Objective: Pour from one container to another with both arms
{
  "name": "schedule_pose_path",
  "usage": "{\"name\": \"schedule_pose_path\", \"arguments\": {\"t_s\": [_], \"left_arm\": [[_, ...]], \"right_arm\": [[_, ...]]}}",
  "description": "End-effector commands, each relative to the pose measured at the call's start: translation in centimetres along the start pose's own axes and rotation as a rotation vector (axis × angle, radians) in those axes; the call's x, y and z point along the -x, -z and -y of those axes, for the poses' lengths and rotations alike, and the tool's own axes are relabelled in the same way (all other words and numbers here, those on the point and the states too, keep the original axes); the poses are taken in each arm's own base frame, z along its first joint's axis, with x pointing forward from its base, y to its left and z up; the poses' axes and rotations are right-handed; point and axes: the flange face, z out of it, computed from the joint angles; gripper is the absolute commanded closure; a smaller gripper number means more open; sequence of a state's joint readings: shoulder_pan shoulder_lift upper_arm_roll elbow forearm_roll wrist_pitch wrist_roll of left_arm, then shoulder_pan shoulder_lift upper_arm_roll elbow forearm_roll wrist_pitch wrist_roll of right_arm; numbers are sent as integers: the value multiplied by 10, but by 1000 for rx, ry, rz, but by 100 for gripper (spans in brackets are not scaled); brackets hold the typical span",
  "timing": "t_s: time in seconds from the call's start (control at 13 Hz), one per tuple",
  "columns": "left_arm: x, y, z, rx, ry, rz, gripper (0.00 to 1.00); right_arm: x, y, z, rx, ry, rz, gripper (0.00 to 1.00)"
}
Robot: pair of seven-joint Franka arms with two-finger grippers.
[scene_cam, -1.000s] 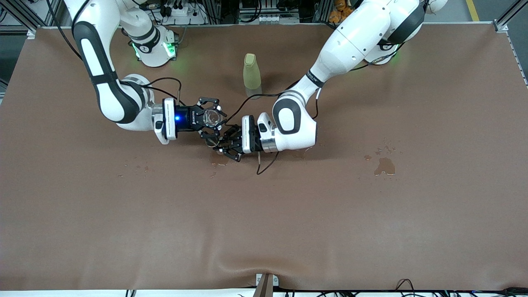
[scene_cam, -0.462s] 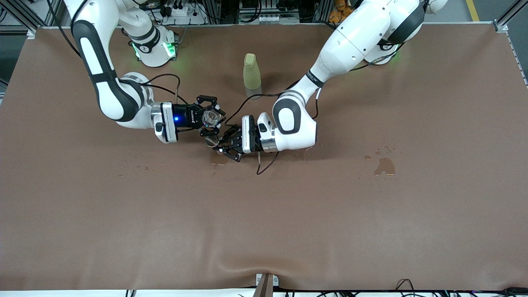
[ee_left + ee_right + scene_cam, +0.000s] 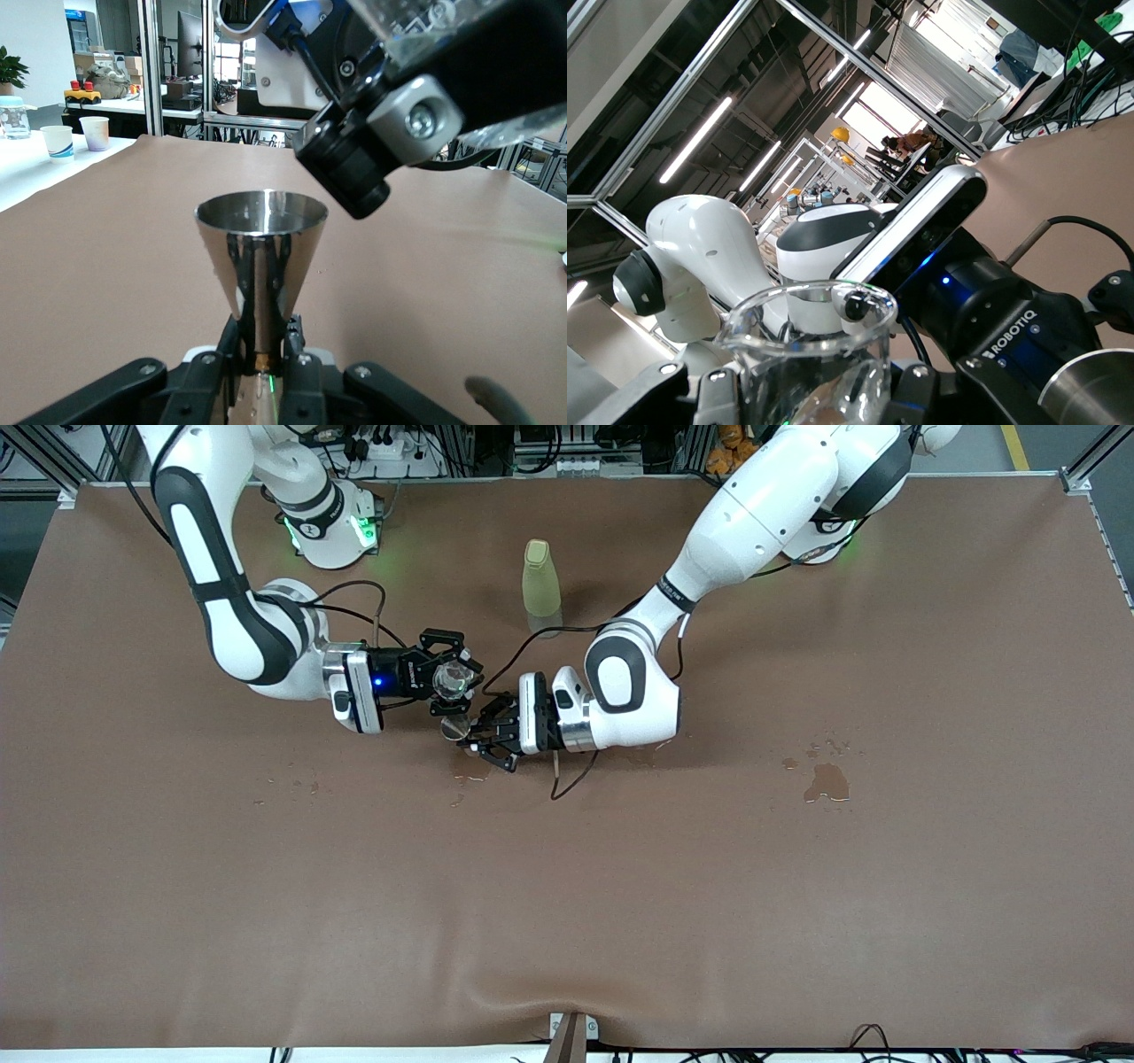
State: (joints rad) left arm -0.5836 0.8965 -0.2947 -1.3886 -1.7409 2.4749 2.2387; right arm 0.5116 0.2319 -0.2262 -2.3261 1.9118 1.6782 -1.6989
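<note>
Item: pour under way. Our right gripper [image 3: 452, 678] clamps a clear glass beaker [image 3: 811, 359], tipped over the steel cone cup [image 3: 260, 252] clamped upright by our left gripper [image 3: 483, 735] above mid-tabletop [image 3: 567, 886]. Next: we judge more tilt, lip over cup.

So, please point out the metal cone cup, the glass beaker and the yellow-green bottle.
Metal cone cup [image 3: 260, 257], left wrist view, on its shiny outer wall.
Glass beaker [image 3: 815, 367], right wrist view, on its clear wall below the rim.
Yellow-green bottle [image 3: 540, 586], front view, on its body.
</note>
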Motion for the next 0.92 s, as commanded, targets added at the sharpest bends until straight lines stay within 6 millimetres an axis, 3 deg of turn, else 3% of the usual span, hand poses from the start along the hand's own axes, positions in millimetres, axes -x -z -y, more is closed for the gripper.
{"name": "schedule_pose_path", "arguments": {"t_s": [0.0, 0.85], "left_arm": [[-7, -2, -1, -20, -13, -9, 100], [-5, -3, -3, -35, 16, -20, 100]], "right_arm": [[-4, 5, 16, -6, -67, -17, 100], [-4, 10, 18, -18, -295, -8, 100]]}}
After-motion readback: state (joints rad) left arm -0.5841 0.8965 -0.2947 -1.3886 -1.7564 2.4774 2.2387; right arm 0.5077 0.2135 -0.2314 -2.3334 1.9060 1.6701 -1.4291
